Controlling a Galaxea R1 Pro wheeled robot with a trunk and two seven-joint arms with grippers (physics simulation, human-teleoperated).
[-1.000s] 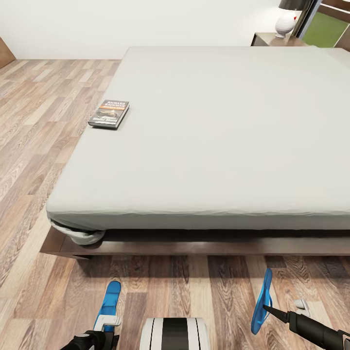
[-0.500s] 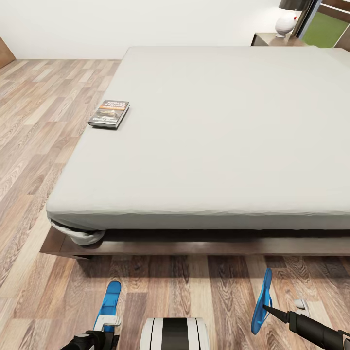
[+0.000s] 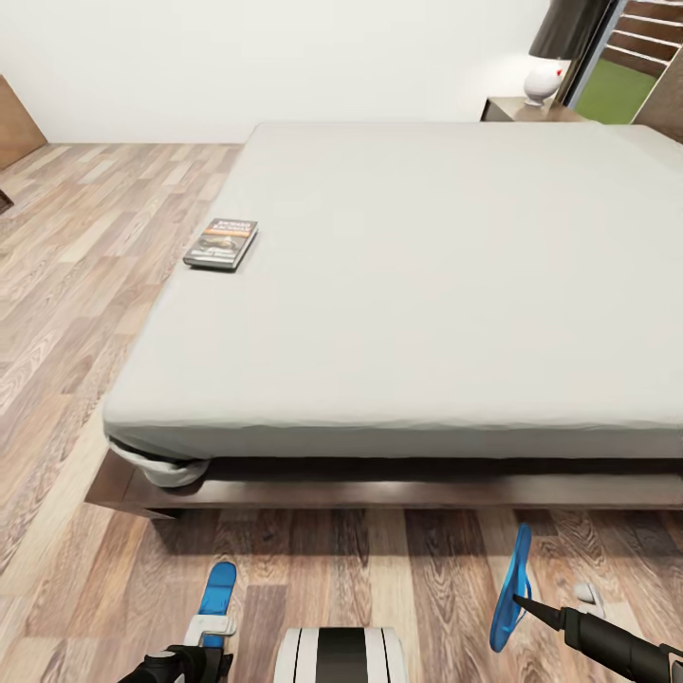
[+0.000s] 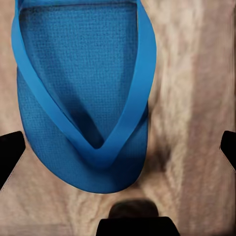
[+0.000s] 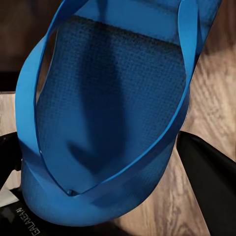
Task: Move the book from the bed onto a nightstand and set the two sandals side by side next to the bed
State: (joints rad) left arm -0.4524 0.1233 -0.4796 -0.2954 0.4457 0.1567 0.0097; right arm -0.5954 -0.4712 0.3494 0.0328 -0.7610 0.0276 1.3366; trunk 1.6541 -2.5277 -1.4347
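My upper body has shifted with the head camera, tilting up slightly. Left gripper (image 4: 118,147), fingers spread wide, hovers over a thin, bright blue flat-soled sandal (image 4: 83,98) lying on the plank floor (image 4: 196,88). Right gripper (image 3: 520,601) pinches the other blue sandal (image 3: 512,588) on edge. Light and floppy, I judge; grip near the strap. The dark paperback book (image 3: 221,244) lies far ahead on the grey-sheeted bed (image 3: 427,285).

There are two blue sandals (image 3: 216,590) (image 3: 512,588), one book (image 3: 221,244), one bed (image 3: 427,285), one nightstand (image 3: 507,109) and one lamp (image 3: 550,47).
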